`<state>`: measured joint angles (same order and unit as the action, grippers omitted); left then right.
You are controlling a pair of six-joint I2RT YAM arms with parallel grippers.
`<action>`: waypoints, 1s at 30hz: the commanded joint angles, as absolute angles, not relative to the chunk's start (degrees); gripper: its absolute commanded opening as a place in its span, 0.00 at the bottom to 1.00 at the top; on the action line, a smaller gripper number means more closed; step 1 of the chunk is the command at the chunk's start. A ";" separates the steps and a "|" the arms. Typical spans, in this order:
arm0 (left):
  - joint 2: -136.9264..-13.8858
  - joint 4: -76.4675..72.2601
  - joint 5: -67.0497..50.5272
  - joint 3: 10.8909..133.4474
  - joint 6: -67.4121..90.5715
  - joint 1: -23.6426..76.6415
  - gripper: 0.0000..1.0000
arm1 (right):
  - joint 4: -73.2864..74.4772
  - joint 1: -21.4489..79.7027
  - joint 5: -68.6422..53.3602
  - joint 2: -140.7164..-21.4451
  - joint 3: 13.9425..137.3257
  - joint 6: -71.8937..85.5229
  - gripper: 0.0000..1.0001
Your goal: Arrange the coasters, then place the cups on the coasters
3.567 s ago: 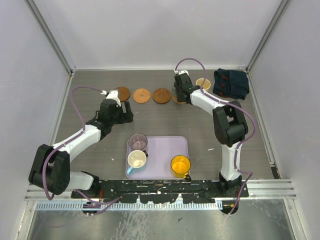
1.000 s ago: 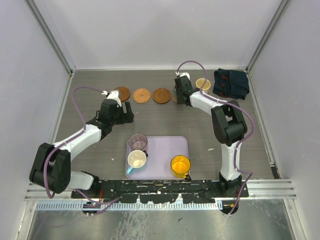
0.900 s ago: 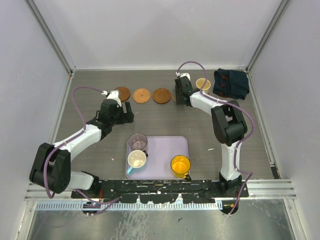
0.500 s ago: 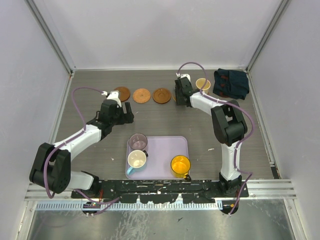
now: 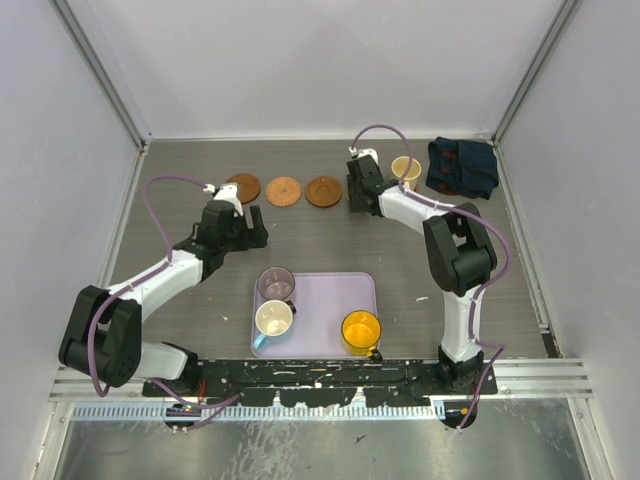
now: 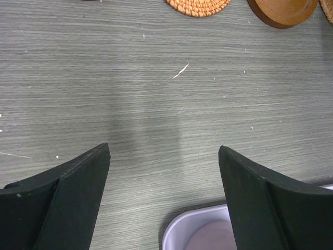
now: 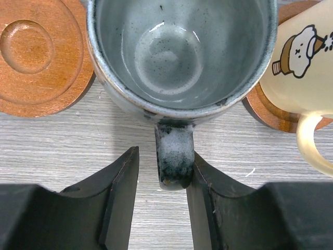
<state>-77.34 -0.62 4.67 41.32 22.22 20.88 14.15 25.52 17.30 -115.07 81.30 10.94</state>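
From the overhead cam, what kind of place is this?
Probably a lab robot test cell, not a home: plain walls on aluminium posts, two arms bolted along a rail, and staged props, coasters and a tray of mugs.

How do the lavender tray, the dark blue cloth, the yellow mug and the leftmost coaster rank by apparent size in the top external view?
1. lavender tray
2. dark blue cloth
3. yellow mug
4. leftmost coaster
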 commanded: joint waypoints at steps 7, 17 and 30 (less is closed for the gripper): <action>-74.82 -3.63 4.41 40.79 23.03 20.61 0.86 | 12.83 26.89 19.35 -110.58 81.23 12.02 0.45; -73.60 -2.73 4.04 40.82 22.88 20.60 0.86 | 13.94 27.62 20.99 -107.14 79.07 12.86 0.54; -65.26 4.02 -1.18 40.43 21.62 20.73 0.91 | 21.31 28.58 6.74 -79.86 62.22 13.18 0.81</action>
